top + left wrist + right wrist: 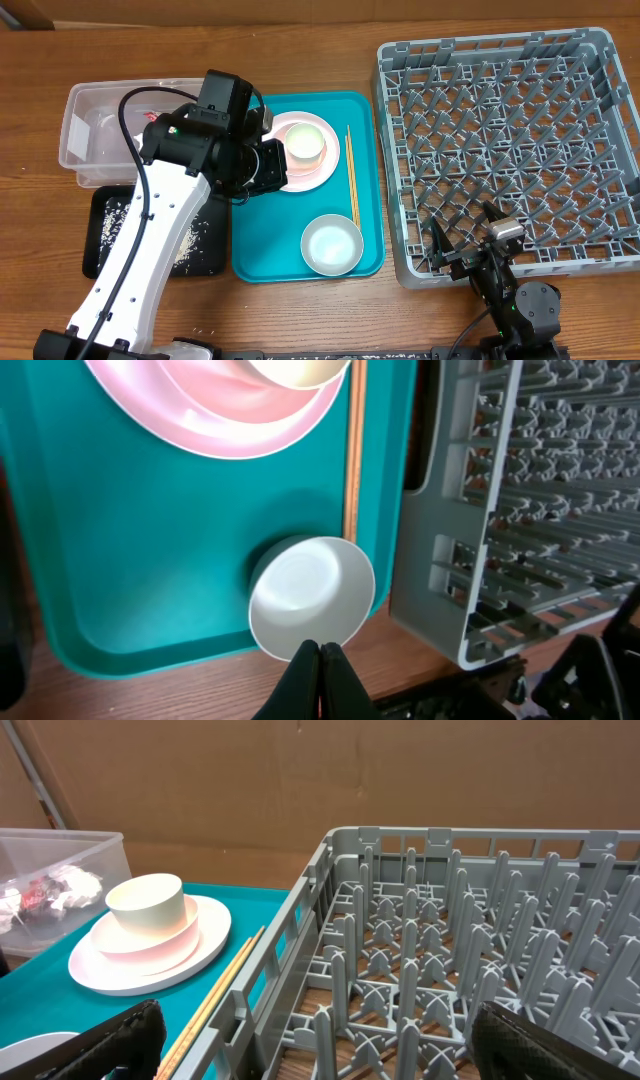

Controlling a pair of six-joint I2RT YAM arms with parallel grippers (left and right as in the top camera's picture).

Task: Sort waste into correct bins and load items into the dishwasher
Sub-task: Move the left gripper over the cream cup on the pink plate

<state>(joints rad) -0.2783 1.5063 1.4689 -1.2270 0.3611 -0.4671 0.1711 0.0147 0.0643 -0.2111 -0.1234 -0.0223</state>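
My left gripper is shut and empty, held above the left part of the teal tray, beside the pale pink plate. A white cup sits in a pinkish bowl on that plate. In the left wrist view the shut fingers show just below a white bowl, which stands at the tray's front. Chopsticks lie along the tray's right side. My right gripper is open and empty at the front left corner of the grey dish rack.
The teal serving tray lies between the bins and the rack. The clear tub at far left holds crumpled napkins and a red wrapper. The black tray in front of it holds loose rice.
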